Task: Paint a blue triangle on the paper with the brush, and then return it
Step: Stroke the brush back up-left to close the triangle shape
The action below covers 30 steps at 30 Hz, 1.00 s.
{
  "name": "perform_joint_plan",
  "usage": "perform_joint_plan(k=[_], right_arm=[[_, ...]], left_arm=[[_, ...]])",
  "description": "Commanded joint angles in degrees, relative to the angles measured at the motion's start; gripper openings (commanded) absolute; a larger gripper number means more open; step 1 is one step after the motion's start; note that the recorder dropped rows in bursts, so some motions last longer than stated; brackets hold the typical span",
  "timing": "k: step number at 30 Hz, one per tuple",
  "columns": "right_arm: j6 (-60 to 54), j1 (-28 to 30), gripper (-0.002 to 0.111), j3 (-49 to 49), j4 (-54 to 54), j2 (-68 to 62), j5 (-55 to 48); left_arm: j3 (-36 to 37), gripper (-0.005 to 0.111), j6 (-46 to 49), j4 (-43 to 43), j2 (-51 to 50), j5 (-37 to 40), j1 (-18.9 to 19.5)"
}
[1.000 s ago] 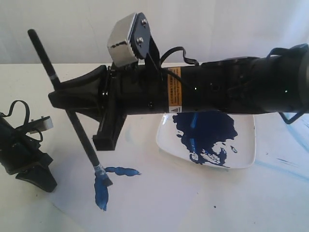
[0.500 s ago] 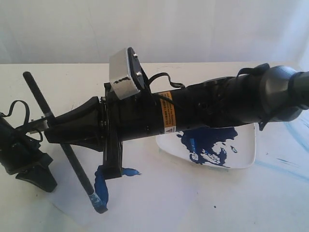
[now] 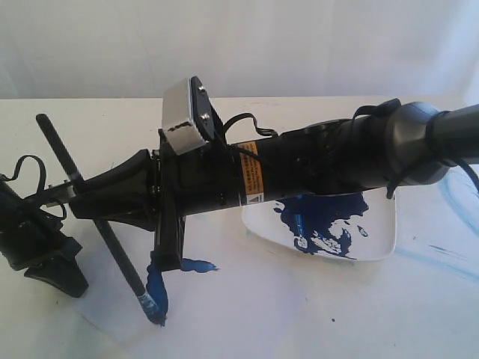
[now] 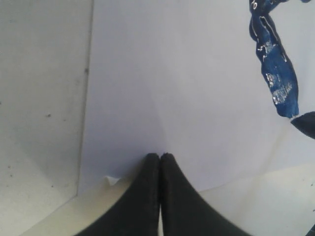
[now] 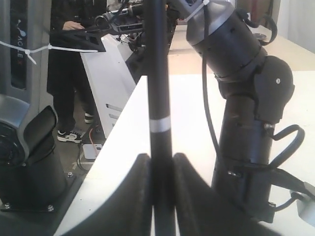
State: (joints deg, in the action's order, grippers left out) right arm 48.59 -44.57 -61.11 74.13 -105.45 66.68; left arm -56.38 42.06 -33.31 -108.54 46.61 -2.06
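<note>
White bench [image 3: 90, 112], paper [image 3: 262, 299] on it; right end effector [image 3: 84, 196] pinches brush [image 3: 120, 258], bristles down on paper. Only two strokes of blue triangle [image 3: 156, 288] laid, outline not closed; left end effector [image 4: 159, 156] pressed together, empty, at paper edge. To do: finish outline, return brush.

The paper [image 4: 172, 98] looks matt and smooth, the blue paint stroke [image 4: 275, 69] wet and glistening, the plate [image 3: 378, 228] glossy white, the brush [image 3: 118, 254] handle matt black.
</note>
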Motion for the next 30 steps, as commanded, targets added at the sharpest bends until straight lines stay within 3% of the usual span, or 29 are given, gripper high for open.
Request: perform_joint_plan(k=[1,30], right_arm=[[-0.45,0.62,0.000,-0.41,-0.04,0.12,-1.12],[-1.00,0.62,0.000,-0.41,-0.04,0.12,-9.21]], left_arm=[[-0.04,0.000,-0.10,-0.07,-0.11,0.52,0.23],[-0.04,0.000,0.01,-0.07,-0.11,0.52,0.23]])
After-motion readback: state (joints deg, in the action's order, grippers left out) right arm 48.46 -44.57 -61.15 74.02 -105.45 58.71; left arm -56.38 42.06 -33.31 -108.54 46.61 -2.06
